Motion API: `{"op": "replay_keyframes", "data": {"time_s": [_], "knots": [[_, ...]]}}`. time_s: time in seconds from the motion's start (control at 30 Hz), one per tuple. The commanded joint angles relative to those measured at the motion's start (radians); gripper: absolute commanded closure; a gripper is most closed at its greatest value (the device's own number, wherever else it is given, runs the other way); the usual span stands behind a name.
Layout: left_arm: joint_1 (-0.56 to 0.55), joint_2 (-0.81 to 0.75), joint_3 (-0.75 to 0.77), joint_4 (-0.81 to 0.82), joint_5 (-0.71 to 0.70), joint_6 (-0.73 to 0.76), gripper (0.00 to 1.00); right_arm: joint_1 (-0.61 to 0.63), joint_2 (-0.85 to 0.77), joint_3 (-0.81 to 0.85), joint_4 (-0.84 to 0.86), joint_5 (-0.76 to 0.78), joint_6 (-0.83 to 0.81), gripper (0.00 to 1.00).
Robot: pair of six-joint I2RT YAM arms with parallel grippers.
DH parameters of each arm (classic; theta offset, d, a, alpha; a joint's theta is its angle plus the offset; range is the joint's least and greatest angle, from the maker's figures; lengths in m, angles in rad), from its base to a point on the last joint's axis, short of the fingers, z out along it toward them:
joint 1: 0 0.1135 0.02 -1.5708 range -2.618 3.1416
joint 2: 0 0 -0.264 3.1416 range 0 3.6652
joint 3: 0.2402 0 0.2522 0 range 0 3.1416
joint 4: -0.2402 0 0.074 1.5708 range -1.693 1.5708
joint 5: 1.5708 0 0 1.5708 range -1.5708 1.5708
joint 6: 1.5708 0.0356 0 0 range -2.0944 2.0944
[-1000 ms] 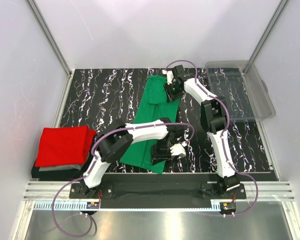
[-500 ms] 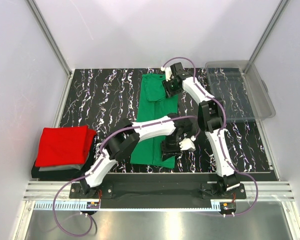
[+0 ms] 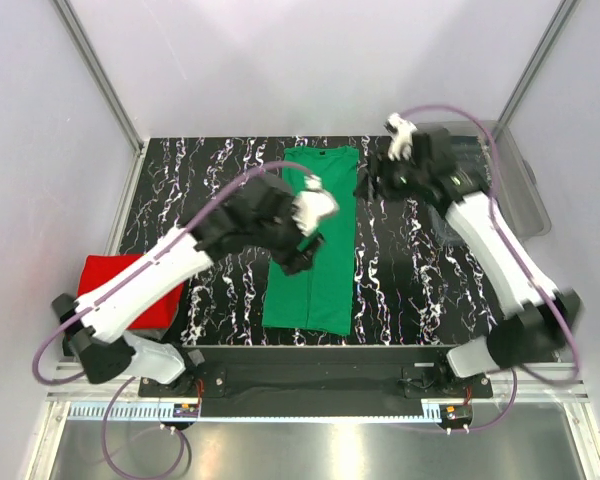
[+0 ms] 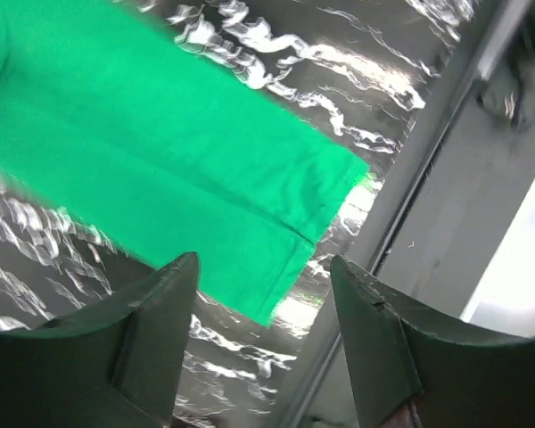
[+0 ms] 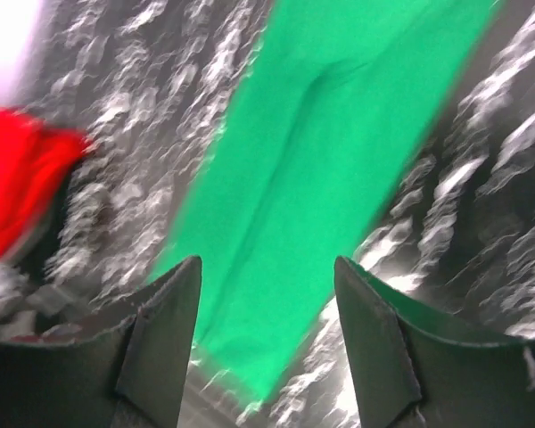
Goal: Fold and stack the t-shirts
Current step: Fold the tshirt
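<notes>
The green t-shirt (image 3: 317,235) lies flat as a long narrow strip down the middle of the table, from the back to the front edge. My left gripper (image 3: 302,258) hovers over its left edge, open and empty; the left wrist view shows the shirt's near corner (image 4: 160,160) beyond the fingers. My right gripper (image 3: 366,187) hangs open just right of the shirt's far end, with the strip (image 5: 325,178) below its fingers. The red t-shirt (image 3: 108,282) sits folded at the front left, partly behind my left arm, and shows blurred in the right wrist view (image 5: 18,183).
A clear plastic bin (image 3: 515,185) stands at the back right, partly behind my right arm. The black marbled table (image 3: 200,190) is bounded by white walls and a metal rail (image 3: 310,385) along the front. The rail (image 4: 410,223) runs close to the shirt's near corner.
Both grippers have opened and let go of the green t-shirt. The left one rose from the near end, the right one rose from the far end. The shirt now lies straight.
</notes>
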Motion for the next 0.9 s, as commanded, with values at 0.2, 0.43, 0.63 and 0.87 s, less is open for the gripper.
{"op": "replay_keyframes", "data": {"time_s": [0.2, 0.43, 0.63, 0.87], "knots": [[0.527, -0.064, -0.633, 0.227, 0.363, -0.548, 0.31, 0.021, -0.192, -0.785, 0.025, -0.327, 0.444, 0.34], [0.566, -0.153, -0.933, 0.384, 0.338, -0.663, 0.31, 0.021, -0.149, -0.840, 0.088, -0.286, 0.471, 0.32], [0.569, -0.089, -0.942, 0.405, 0.318, -0.666, 0.29, 0.034, -0.082, -0.856, 0.098, -0.266, 0.466, 0.32], [0.569, -0.015, -0.953, 0.438, 0.310, -0.663, 0.32, 0.110, 0.002, -0.856, 0.165, -0.309, 0.501, 0.34]]}}
